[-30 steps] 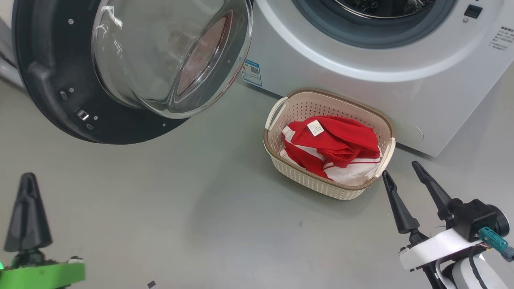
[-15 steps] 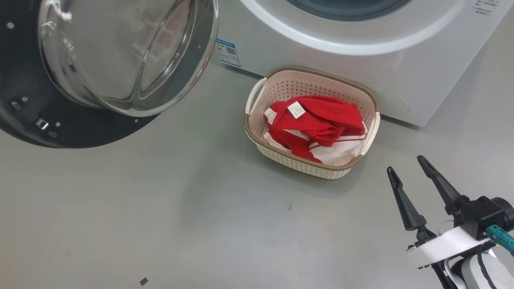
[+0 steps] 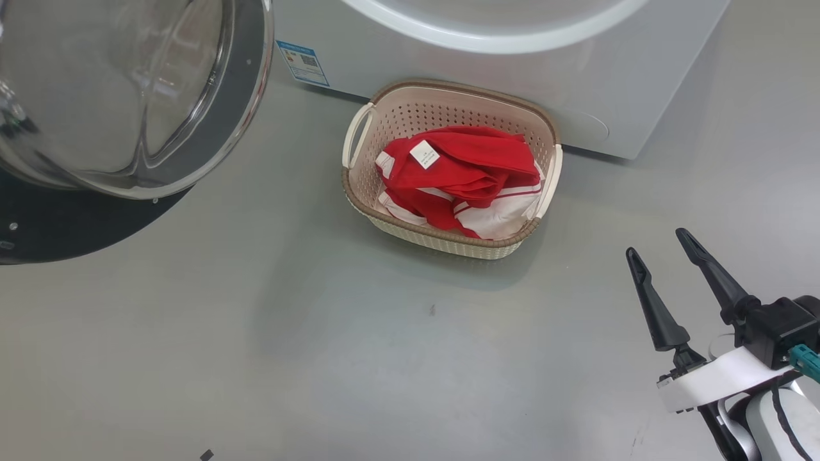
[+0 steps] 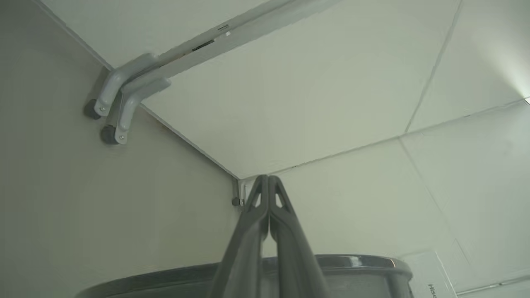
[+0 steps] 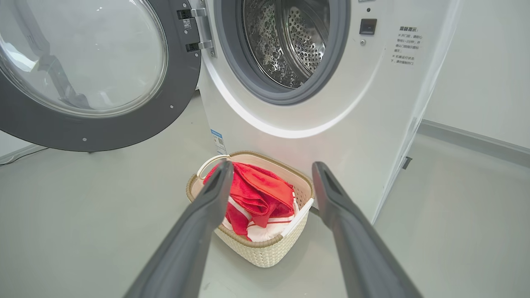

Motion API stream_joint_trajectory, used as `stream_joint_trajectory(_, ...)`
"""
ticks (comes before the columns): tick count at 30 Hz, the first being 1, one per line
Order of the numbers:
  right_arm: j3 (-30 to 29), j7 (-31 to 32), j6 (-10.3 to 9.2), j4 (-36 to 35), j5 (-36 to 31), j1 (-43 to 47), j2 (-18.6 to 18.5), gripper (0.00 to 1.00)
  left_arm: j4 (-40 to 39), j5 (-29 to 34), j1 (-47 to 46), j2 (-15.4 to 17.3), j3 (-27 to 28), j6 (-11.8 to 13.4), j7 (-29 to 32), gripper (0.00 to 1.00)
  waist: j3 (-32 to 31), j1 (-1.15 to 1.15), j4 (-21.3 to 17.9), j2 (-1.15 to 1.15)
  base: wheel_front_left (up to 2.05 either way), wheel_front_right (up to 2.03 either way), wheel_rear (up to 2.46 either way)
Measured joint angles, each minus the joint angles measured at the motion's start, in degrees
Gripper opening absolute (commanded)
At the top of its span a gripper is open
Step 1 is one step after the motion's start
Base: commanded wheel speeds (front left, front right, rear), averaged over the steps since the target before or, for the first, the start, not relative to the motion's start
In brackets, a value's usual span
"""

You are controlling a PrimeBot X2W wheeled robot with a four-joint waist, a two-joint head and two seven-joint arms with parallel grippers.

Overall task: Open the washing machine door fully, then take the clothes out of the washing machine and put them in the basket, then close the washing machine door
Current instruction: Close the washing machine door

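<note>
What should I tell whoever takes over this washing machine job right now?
Left gripper: fingers shut, holding nothing.
Right gripper: fingers open, holding nothing, over the floor to the right of the basket.
Things: the red clothes lie in the basket, which stands just in front of the washing machine. The washing machine door is swung wide open.
Done: door opened, clothes in the basket; the visible part of the drum holds no clothes.
Left: close the door.
</note>
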Motion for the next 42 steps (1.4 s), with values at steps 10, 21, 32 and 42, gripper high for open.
stream_joint_trajectory(10, -0.5, 0.0, 0.0, -0.2, 0.1, 0.0, -0.1, 1.0, 8.7, -7.3, -7.0, 4.1, 6.7, 2.0, 6.3, 0.0, 1.0, 0.0, -2.5, 0.0, 0.0, 0.0, 0.0)
stream_joint_trajectory(21, -0.5, 0.0, 0.0, -0.4, 0.3, -0.3, -0.1, 1.0, 20.3, -6.7, -8.7, 6.7, 4.8, 2.0, 9.9, 0.0, 1.7, 0.0, -3.0, 0.0, 0.0, 0.0, 0.0)
stream_joint_trajectory(32, -0.5, 0.0, 0.0, -0.4, 0.3, -0.5, -0.1, 1.0, 27.7, -6.3, -12.8, 9.2, 2.9, 2.0, 13.2, 0.0, 1.9, 0.0, -3.5, 0.0, 0.0, 0.0, 0.0)
stream_joint_trajectory(42, -0.4, 0.0, 0.01, -0.3, 0.3, -0.6, -0.1, 1.0, 30.9, -6.2, -15.1, 10.8, 0.5, 2.0, 17.4, 0.0, 1.4, 0.0, -3.4, 0.0, 0.0, 0.0, 0.0)
